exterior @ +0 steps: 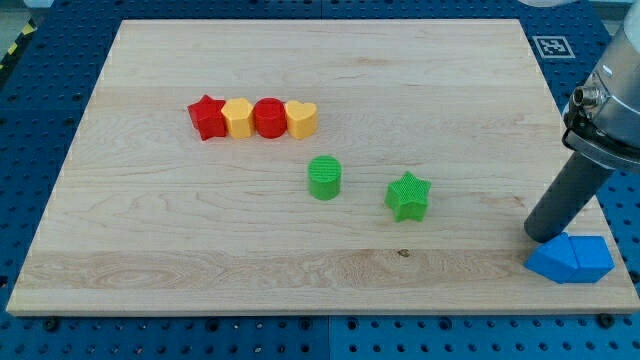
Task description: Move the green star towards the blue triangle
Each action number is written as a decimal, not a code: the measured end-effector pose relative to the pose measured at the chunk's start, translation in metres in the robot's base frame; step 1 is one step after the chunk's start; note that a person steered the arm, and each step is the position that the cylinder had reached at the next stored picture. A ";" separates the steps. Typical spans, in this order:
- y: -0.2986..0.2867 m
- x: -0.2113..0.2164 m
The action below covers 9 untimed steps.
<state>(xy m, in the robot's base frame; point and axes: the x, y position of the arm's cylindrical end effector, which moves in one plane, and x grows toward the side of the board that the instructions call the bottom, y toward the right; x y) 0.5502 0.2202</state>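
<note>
The green star [408,196] lies on the wooden board, right of centre. The blue triangle [570,259] lies at the board's bottom right corner, with a second blue block joined to it on its right. My tip [540,238] is at the lower end of the dark rod, touching or just above the blue triangle's upper left edge. The tip is well to the right of the green star and slightly lower in the view.
A green cylinder [324,178] stands left of the star. A row at upper left holds a red star [207,117], a yellow block [238,118], a red cylinder [269,117] and a yellow heart [302,119]. The board's right edge [580,170] is near the rod.
</note>
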 end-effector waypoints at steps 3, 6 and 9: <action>-0.094 -0.096; -0.169 -0.065; -0.132 -0.053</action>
<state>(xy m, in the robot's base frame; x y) 0.4973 0.0878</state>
